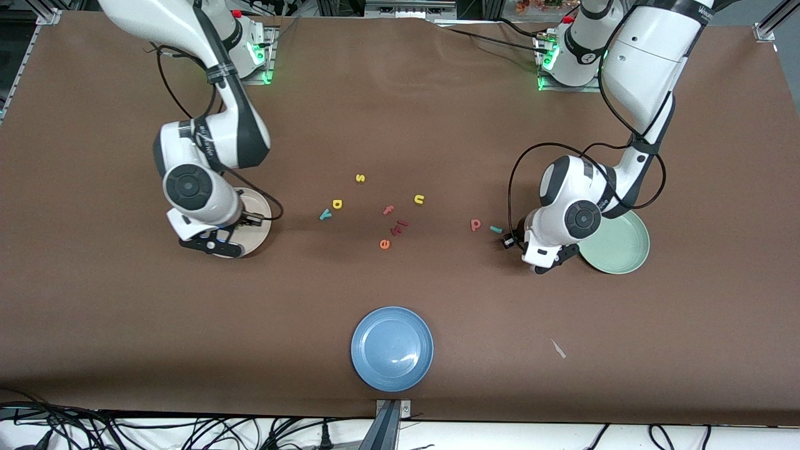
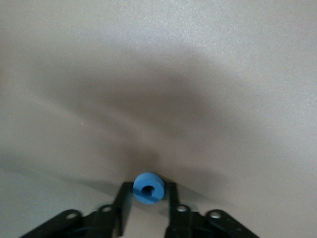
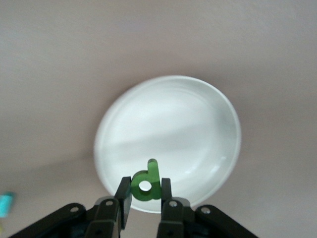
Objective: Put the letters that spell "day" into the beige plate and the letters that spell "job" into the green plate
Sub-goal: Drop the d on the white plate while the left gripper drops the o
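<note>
On the desk: brown cover, three plates and a scatter of tiny foam letters
Right gripper (image 3: 145, 194): up over the beige plate (image 1: 261, 215), jaws clamped on the green "d" (image 3: 146, 184); wrist cam shows the letter hanging over the plate's rim, plate looks bare inside
Left gripper (image 2: 147, 198): low over bare desk just beside the green plate (image 1: 619, 247), on the side twd the desk's middle; jaws closing on the blue "o" (image 2: 148, 188)
Green plate: at the left arm's end, partly hidden by that arm's wrist, the part that shows has no letters in it
Beige plate: at the right arm's end, mostly covered by the arm in the front view
Cyan "y" (image 1: 325, 214): on the desk nr the middle, touching-close to the yellow "a" (image 1: 337, 204), both twd the right arm's end
Pinkish-red "b" (image 1: 475, 224): on the desk, reads like a p, just beside the teal "j" (image 1: 495, 229); both between the middle cluster and the left gripper
Yellow "s" (image 1: 360, 178): farther from the front cam than the "a"
Yellow "u" (image 1: 419, 199): nr the middle
Pink "f" (image 1: 388, 210), a dark red piece (image 1: 399, 226), orange "e" (image 1: 384, 244): loose bunch mid-desk
Blue plate (image 1: 392, 348): nearest the front cam, well apart from the rest
White scrap (image 1: 558, 349): on the desk, same row as the blue plate, twd the left arm's end
</note>
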You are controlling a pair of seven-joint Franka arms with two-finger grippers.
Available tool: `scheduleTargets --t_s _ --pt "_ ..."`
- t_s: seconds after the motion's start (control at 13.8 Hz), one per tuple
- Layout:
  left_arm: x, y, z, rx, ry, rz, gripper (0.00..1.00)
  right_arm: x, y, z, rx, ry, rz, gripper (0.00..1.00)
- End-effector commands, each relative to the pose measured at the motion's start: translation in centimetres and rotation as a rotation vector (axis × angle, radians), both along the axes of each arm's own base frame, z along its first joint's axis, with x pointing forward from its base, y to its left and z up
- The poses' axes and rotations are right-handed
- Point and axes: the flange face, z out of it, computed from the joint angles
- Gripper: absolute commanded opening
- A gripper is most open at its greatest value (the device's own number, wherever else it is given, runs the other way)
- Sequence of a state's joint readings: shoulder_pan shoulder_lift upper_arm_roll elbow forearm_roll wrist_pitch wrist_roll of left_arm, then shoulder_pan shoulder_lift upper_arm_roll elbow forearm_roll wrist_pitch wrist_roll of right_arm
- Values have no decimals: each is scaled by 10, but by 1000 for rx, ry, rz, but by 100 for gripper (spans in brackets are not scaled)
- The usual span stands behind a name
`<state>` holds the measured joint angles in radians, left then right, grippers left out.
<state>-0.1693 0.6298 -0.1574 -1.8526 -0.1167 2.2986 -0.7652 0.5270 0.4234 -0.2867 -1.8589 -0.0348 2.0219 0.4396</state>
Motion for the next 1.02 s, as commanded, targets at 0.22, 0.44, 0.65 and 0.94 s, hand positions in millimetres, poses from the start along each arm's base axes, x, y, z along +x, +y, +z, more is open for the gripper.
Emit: scheduleTargets --t_s 0.22,0.44,0.65,0.94 --pt "-4 8 38 16 77 -8 1 -42 -38 -69 11 -12 7 15" --pt "8 60 109 -8 67 -79 2 -42 -40 -71 24 -9 -45 100" --pt "9 143 130 -14 101 -174 4 -38 -35 -40 39 -1 -50 100" --pt "8 253 99 -8 124 -278 5 -34 8 -12 116 -39 -201 100"
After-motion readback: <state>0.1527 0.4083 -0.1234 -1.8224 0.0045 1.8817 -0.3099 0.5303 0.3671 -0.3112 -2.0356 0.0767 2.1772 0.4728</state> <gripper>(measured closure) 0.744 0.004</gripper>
